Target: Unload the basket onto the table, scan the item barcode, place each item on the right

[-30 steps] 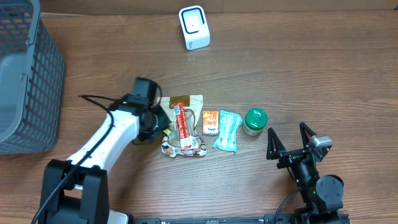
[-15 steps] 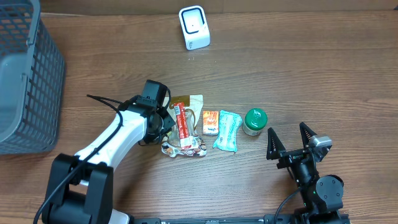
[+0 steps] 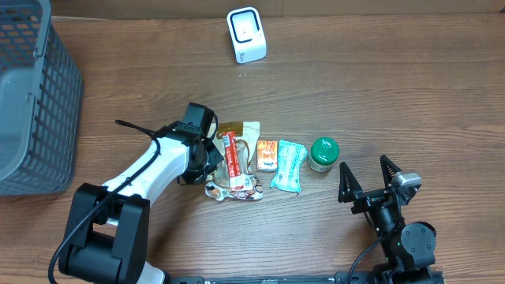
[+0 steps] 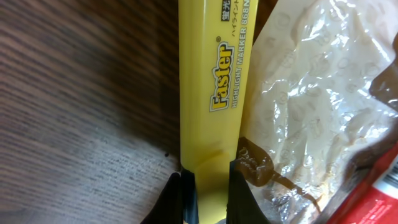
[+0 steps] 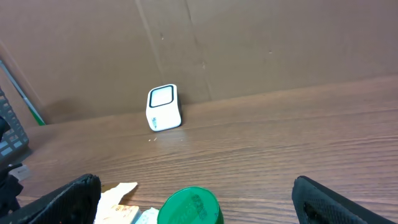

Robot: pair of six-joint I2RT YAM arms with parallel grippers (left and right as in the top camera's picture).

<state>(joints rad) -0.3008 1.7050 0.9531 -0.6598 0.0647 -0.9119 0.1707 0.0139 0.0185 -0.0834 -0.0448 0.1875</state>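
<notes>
The yellow highlighter lies flat on the dark wood-grain worktop, touching a clear crinkled packet at the left end of the row of items. Its long axis runs straight away from the left gripper, which is shut at its near end. The right gripper stands spread wide and empty at the front right, a white scanner sits at the back, and a plain brown wall rises behind.
</notes>
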